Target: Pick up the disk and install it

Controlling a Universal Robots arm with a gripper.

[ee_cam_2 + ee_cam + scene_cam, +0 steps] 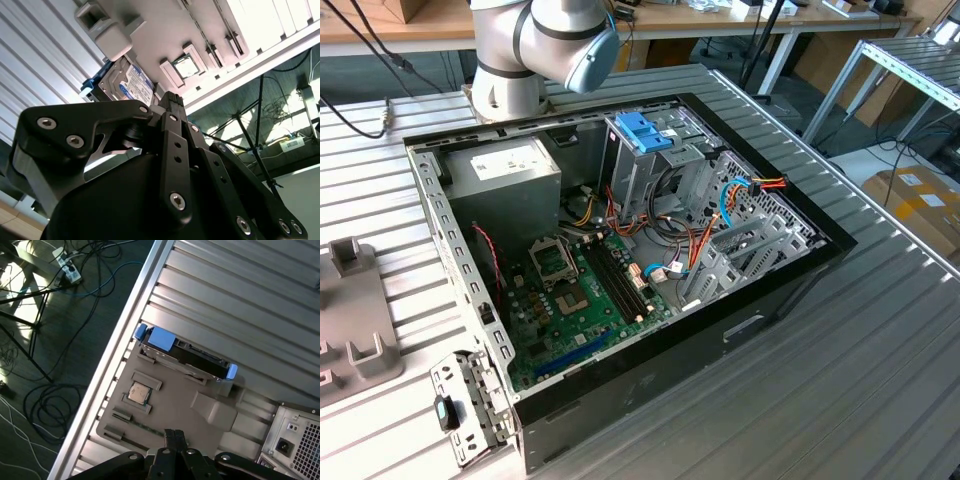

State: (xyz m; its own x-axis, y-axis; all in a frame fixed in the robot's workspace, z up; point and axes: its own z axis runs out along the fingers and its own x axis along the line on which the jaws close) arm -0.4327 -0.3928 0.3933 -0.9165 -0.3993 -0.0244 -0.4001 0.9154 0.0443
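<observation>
disk (186,354) on grey fixture (170,400) | likely stiff, dense, shock-fragile — grip by its long blue-railed edges | pincer (173,432) tips together, empty, hovering apart from it

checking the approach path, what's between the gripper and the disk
In the first wrist view, bare grey fixture plate lies between the gripper and the disk; a processor chip sits beside that line.
</observation>
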